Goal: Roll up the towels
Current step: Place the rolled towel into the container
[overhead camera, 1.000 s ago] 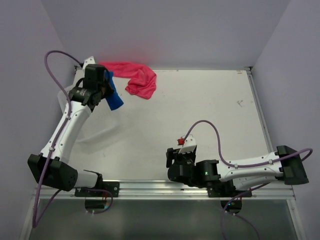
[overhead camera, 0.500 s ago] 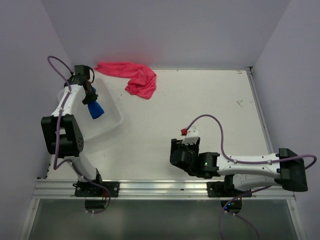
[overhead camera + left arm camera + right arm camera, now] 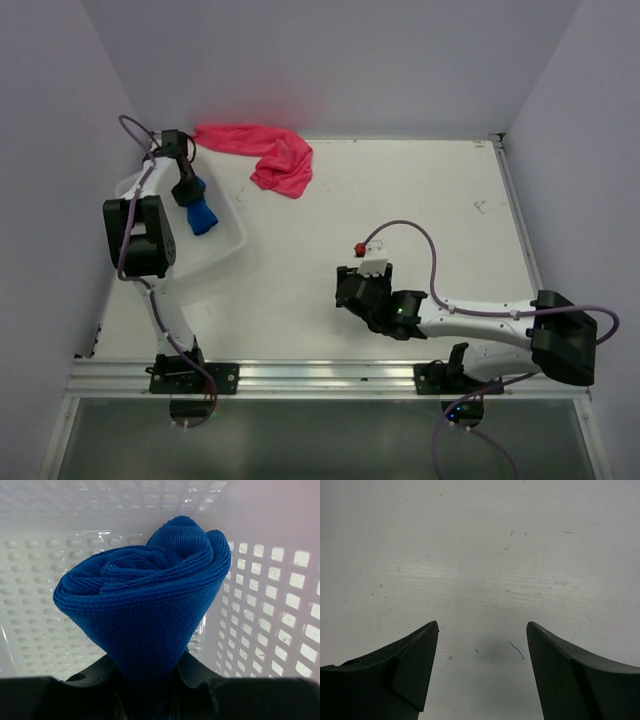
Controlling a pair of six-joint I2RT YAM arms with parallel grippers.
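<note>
The royal blue towel (image 3: 201,217) is rolled into a tight bundle. My left gripper (image 3: 190,195) is shut on its middle and holds it inside the white slotted basket (image 3: 228,241) at the left. In the left wrist view the roll (image 3: 145,605) fills the middle, with the basket wall (image 3: 270,600) close behind it. The pink-red towel (image 3: 262,152) lies crumpled and unrolled on the table at the back, right of the basket. My right gripper (image 3: 353,290) is open and empty over bare table near the front middle; it also shows in the right wrist view (image 3: 482,625).
The white table top (image 3: 420,220) stretches to the right, bounded by grey walls at the back and sides. A metal rail (image 3: 330,378) runs along the near edge. The right arm's purple cable loops above its wrist.
My left arm has swung left and folded back, carrying the blue roll down into the basket. My right gripper has shifted slightly away from the near edge.
</note>
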